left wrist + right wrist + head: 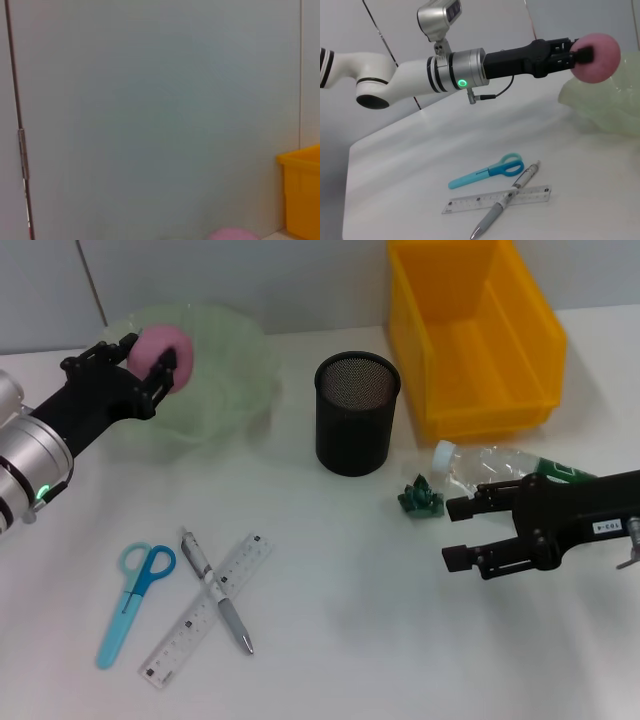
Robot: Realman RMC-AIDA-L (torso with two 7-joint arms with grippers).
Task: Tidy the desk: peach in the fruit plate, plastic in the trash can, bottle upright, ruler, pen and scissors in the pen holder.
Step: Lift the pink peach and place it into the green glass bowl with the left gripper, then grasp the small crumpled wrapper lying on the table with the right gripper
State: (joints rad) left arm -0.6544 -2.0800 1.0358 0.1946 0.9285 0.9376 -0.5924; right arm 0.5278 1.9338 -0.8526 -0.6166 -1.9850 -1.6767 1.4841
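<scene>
Above fruit plate (235, 390): peach (165, 352) pinched by left gripper (140, 365), unreleased; right gripper (458, 532) spread; remaining items untouched.

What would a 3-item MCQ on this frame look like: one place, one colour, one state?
1. Where is the peach?
A. in the left gripper over the fruit plate
B. on the desk by the ruler
C. in the yellow bin

2. What colour are the scissors?
A. red
B. blue
C. black

3. How is the bottle?
A. upright
B. inside the pen holder
C. lying on its side

Key:
1 A: the left gripper holds the peach above the fruit plate.
2 B: the scissors have blue handles.
3 C: the bottle lies flat by the right gripper.
</scene>
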